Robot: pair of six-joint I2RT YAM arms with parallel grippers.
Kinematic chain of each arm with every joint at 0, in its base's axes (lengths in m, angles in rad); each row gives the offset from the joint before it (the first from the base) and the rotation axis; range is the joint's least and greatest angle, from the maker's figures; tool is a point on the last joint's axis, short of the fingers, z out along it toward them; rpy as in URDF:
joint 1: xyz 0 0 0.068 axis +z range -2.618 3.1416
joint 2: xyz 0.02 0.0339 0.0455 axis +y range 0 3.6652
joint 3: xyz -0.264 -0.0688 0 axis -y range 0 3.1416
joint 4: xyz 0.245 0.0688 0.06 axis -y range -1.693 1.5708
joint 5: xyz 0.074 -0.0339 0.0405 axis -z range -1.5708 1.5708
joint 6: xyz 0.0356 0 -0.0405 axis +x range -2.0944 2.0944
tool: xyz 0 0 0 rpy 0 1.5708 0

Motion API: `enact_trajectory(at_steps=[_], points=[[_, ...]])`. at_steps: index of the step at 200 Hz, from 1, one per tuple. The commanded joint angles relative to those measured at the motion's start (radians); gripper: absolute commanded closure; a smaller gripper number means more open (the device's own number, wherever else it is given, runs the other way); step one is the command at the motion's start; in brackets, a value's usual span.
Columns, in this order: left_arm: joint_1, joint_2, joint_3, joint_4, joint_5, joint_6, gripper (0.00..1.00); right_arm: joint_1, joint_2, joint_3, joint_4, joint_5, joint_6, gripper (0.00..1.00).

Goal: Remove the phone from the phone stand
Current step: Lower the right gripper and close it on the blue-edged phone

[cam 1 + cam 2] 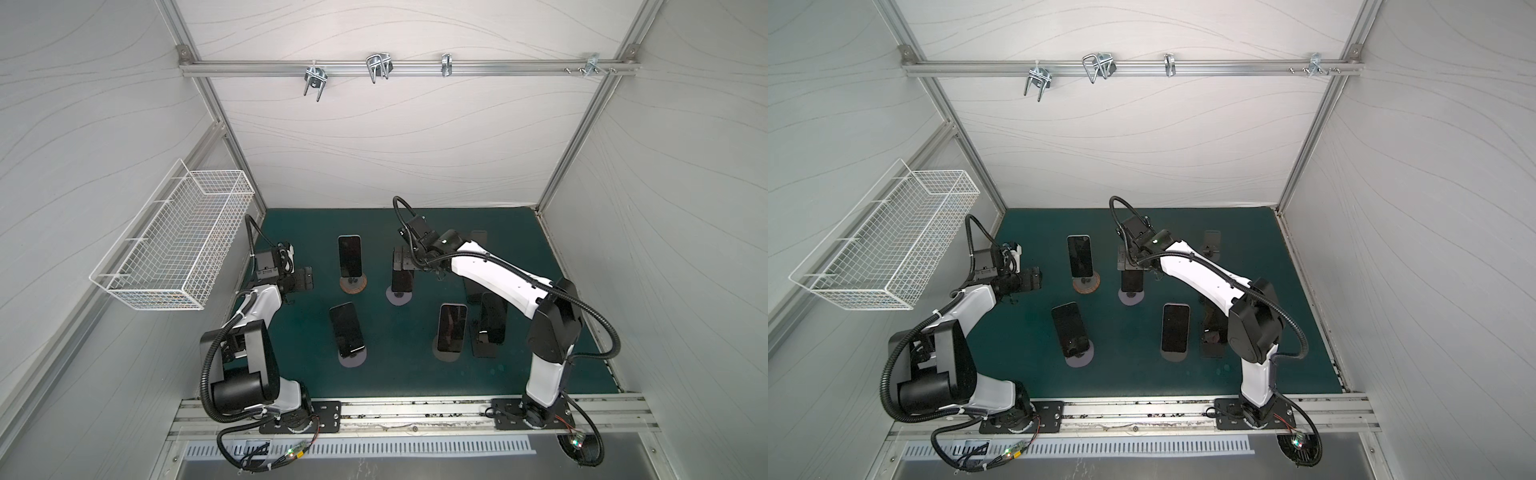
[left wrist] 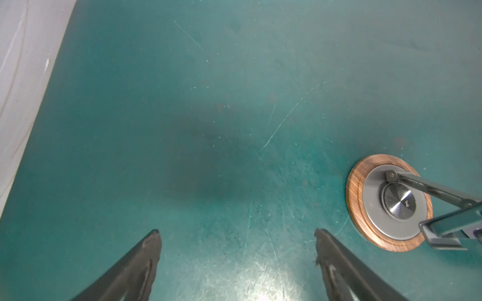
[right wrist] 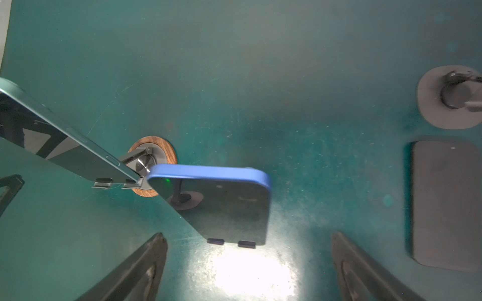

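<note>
Right end effector (image 3: pixel 247 234) hovering wide, empty, over blue phone (image 3: pixel 221 203) sitting on stand (image 1: pixel 399 296) mid-desk. Left end effector (image 2: pixel 236 230) hanging wide, empty, near desk's left edge.

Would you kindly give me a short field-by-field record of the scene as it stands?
surface: green mat
left tool: open, empty, over bare mat beside the wood-ringed stand
right tool: open, its fingers hovering above the blue phone without touching it
blue phone: leaning on its round-based stand, not yet lifted
other phones: several on stands, one on the wood-ringed stand
task status: removal not yet begun
</note>
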State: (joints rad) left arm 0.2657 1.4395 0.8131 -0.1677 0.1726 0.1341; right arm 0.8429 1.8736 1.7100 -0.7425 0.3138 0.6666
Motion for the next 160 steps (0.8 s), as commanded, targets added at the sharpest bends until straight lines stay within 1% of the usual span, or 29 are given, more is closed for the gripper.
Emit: enact_trajectory(at_steps=[1, 38, 61, 110, 160], points=[[0.001, -0.011, 0.008, 0.009, 0.011, 0.023, 0.07, 0.022, 0.040, 0.047, 0.016, 0.024, 0.025, 0.01], [0.001, -0.015, 0.004, 0.013, 0.012, 0.021, 0.07, 0.027, 0.105, 0.091, 0.016, 0.047, 0.017, 0.01], [0.001, -0.009, 0.011, 0.008, 0.010, 0.021, 0.07, 0.030, 0.139, 0.137, -0.030, 0.076, 0.014, 0.01], [0.001, -0.008, 0.011, 0.008, 0.014, 0.021, 0.07, 0.032, 0.166, 0.123, -0.009, 0.109, 0.008, 0.01], [0.003, -0.007, 0.013, 0.006, 0.013, 0.020, 0.07, 0.033, 0.195, 0.123, 0.006, 0.103, 0.004, 0.10]])
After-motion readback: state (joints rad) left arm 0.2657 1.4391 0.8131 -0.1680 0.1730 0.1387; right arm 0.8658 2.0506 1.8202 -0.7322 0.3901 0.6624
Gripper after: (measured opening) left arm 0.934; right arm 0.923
